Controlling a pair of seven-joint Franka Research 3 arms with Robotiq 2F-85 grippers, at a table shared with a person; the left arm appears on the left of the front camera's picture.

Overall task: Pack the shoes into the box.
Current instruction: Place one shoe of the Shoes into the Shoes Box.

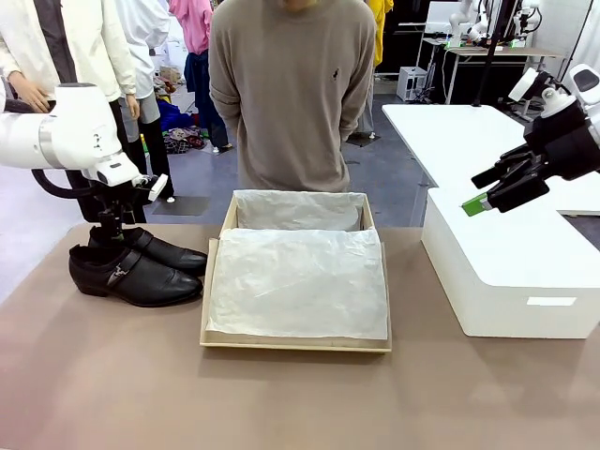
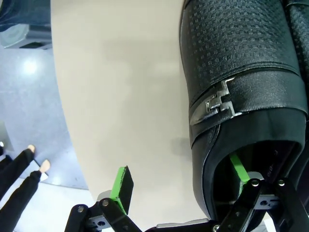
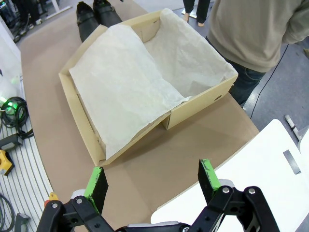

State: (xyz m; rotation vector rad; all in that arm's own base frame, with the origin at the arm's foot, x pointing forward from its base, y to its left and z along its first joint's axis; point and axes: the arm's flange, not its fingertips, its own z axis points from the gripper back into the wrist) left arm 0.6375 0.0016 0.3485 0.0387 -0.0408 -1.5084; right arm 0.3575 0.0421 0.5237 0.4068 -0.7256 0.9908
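The two glossy black shoes (image 1: 137, 269) lie side by side at the table's left, toes pointing right. My left gripper (image 1: 111, 234) is down at their heel end and open. In the left wrist view one green pad (image 2: 239, 169) sits inside the opening of the buckled shoe (image 2: 241, 72) while the other pad (image 2: 120, 187) hangs outside over bare table, so the left gripper (image 2: 179, 180) straddles the shoe's side wall. The tan box (image 1: 295, 345) stands mid-table, lined with white tissue and holding no shoe. My right gripper (image 1: 487, 194) hovers open above the white block, also seen as the right gripper (image 3: 152, 182) facing the box (image 3: 198, 104).
A large white block (image 1: 511, 272) stands at the table's right, close to the box. A person (image 1: 292, 94) in a beige sweater stands at the far edge behind the box. Bare tabletop lies in front of the box and the shoes (image 3: 96, 14).
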